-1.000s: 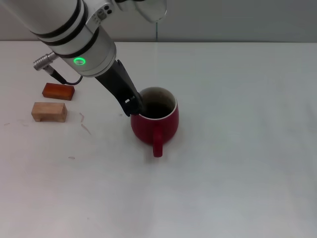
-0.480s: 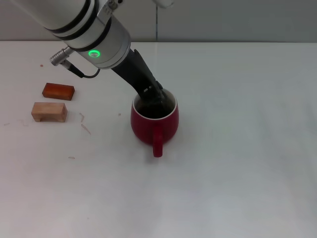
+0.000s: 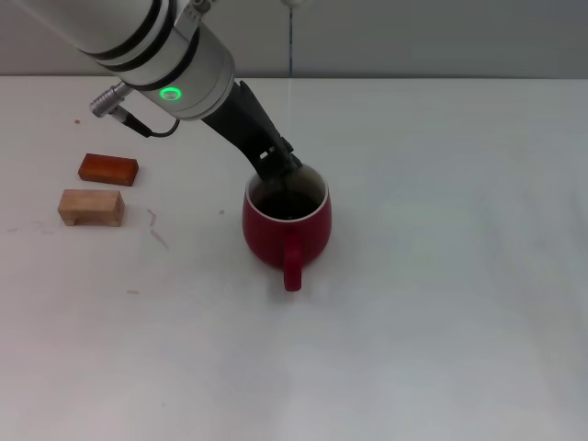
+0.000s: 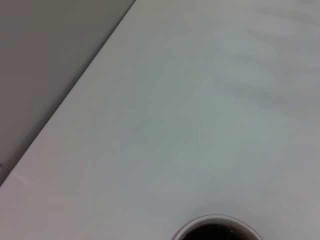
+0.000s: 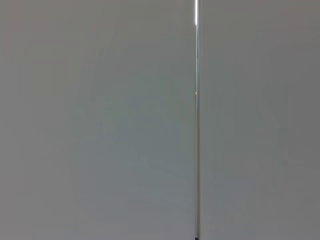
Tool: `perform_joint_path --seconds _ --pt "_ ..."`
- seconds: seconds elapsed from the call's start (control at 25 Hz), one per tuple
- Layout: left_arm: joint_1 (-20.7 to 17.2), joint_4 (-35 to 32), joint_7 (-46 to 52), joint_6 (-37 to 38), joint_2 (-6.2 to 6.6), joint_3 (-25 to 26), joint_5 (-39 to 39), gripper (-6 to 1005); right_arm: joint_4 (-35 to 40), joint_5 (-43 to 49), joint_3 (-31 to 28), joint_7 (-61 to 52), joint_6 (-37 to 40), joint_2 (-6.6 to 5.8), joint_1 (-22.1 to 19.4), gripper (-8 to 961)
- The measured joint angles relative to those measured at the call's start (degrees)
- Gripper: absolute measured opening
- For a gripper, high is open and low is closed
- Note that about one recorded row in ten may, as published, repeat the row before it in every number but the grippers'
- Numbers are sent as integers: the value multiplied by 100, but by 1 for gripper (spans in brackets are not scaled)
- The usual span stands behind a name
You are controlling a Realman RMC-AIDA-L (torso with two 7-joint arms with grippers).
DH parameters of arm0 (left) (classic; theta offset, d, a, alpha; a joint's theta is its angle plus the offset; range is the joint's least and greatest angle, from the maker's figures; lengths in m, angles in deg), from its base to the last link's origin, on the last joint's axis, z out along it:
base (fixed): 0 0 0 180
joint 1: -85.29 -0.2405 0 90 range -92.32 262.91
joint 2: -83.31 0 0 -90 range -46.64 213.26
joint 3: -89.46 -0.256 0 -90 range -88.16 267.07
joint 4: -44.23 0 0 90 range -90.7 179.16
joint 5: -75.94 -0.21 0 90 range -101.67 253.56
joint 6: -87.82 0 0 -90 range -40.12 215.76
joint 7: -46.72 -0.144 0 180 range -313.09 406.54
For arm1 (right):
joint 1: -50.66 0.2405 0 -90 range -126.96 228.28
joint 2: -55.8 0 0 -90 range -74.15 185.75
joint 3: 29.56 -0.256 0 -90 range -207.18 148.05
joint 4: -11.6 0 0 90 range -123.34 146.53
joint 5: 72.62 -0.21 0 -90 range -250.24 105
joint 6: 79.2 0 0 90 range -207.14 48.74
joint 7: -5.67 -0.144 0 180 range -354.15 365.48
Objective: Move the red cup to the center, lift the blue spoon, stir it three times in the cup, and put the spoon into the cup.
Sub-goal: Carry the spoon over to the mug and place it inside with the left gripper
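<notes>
The rounded dark red ceramic mug [image 3: 286,225] stood upright on the white counter [image 3: 441,276], its handle nearest, while the left hand [image 3: 280,168] hovered over its far rim, fingers nearly closed.

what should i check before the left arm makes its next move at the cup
1. red cup upright on the table: ok.
2. Cup handle free, turned toward the robot: ok.
3. left gripper over the cup's far rim: ok.
4. blue spoon in hand or in the cup: cannot tell, it is not visible.
5. Two small blocks apart from the cup: ok.
6. Right gripper away from the cup: ok, not in view.
</notes>
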Motion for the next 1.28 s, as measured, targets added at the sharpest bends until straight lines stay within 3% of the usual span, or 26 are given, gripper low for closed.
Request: perform_joint_path --seconds 1.28 --pt "-125 23 13 178 27 54 -256 154 0 0 0 0 65 -1 -12 560"
